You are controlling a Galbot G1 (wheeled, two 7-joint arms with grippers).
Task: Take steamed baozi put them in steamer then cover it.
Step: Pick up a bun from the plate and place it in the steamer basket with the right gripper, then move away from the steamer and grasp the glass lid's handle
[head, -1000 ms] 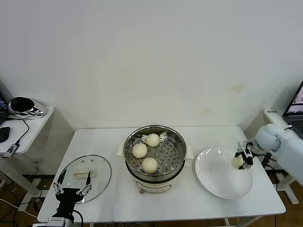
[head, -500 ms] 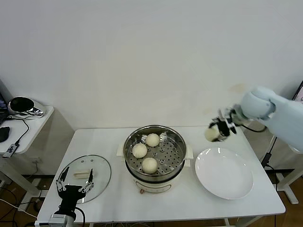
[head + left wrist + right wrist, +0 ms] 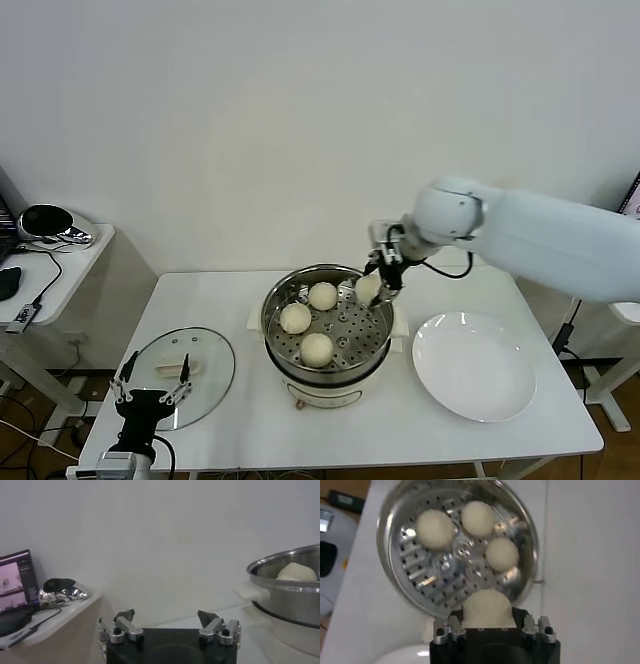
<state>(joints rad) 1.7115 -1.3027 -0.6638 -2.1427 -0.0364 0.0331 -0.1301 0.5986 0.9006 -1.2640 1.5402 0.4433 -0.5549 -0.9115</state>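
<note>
A white table (image 3: 250, 430) seen from above holds a round stainless-steel steamer (image 3: 345, 350) on a cream base at its middle. 3 cream-white steamed baozi (image 3: 295, 318) sit on the perforated tray inside, spread over the steamer's left half from the far to the near side. The right arm reaches in from the right, and the right claw (image 3: 380, 277) hangs above the steamer's far right rim, closed around a 4th baozi (image 3: 368, 288). From the right wrist camera, that held bun (image 3: 487, 609) fills the space between the claw's fingers, with the tray and the other 3 buns below it.

A white plate (image 3: 473, 365) lies on the table right of the steamer. A clear glass lid (image 3: 182, 365) with a cream handle lies flat to the left. The left claw (image 3: 152, 392) hovers at the lid's near edge, fingers spread apart and holding nothing.
</note>
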